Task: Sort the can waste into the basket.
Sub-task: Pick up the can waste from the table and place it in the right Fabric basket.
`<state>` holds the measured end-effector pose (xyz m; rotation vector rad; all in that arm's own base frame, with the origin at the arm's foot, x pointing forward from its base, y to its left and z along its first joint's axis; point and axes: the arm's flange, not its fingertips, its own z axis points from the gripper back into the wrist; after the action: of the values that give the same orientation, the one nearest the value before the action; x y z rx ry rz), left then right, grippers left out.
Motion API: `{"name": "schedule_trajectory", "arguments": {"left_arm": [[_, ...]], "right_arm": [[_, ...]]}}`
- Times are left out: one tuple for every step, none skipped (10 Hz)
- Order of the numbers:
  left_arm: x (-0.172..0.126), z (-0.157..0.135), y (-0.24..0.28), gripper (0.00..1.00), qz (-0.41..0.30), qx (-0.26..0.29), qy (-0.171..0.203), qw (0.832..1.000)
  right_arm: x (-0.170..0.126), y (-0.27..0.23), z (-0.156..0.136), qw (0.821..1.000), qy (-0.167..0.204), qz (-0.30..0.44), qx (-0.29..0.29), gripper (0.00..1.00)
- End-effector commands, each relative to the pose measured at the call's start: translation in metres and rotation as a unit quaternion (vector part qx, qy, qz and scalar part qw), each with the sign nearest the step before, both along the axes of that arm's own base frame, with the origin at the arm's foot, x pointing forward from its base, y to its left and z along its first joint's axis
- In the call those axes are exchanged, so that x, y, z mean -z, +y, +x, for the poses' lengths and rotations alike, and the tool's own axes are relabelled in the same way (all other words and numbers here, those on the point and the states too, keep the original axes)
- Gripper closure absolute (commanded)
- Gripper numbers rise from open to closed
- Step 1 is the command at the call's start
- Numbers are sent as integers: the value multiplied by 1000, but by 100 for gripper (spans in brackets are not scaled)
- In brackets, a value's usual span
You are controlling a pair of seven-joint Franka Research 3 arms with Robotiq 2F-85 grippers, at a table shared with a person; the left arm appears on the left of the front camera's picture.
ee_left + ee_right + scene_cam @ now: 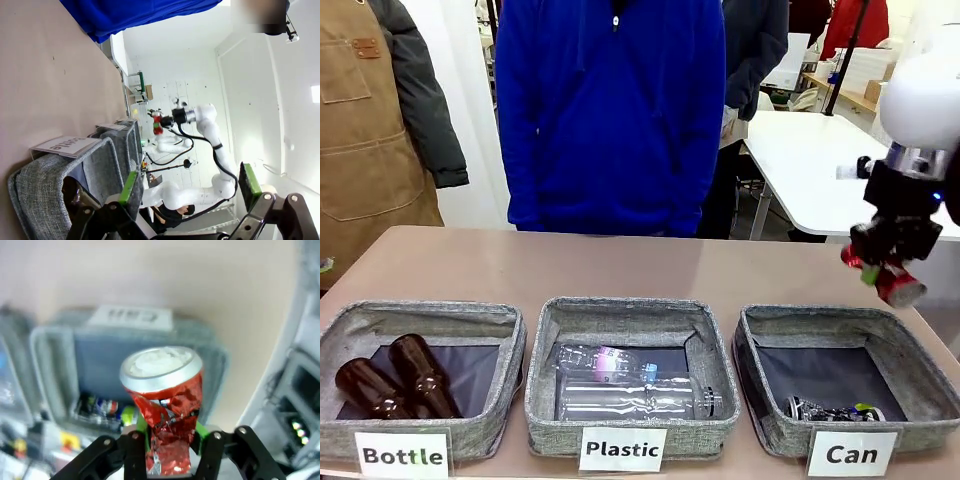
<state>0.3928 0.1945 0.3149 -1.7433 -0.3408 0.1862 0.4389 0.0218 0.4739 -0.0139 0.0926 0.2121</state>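
The red can, crushed, sits pinched between the right gripper's closed pads, held in the air above the far right corner of the Can basket, where the black can already lies. The carry step is under way; next it likely needs moving over the basket's opening and releasing. The left gripper hangs wide open and empty.

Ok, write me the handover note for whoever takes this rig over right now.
Right gripper: shut on the red can, held in the air above the far right corner of the Can basket.
Left gripper: open, holding nothing, beside the Bottle basket.
Black can: already lying in the Can basket, near its front wall.
Done: one can sorted, the second picked up.
Left: bring the red can over the Can basket and let it go.
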Motion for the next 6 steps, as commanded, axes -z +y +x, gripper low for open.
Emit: {"name": "schedule_trajectory", "arguments": {"left_arm": [[-5,-4,-1,0,0,-1,6,1000],[-5,-4,-1,0,0,-1,6,1000],[-5,-4,-1,0,0,-1,6,1000],[-5,-4,-1,0,0,-1,6,1000],[-5,-4,-1,0,0,-1,6,1000],[-5,-4,-1,0,0,-1,6,1000]], "right_arm": [[13,6,-42,950,57,-28,-307,89],[18,7,-57,903,76,-57,-419,89],[22,3,-69,853,64,-47,-516,89],[25,1,-76,819,41,-48,-571,89],[27,-1,-79,786,31,-37,-617,89],[27,-3,-80,764,26,-12,-644,89]]}}
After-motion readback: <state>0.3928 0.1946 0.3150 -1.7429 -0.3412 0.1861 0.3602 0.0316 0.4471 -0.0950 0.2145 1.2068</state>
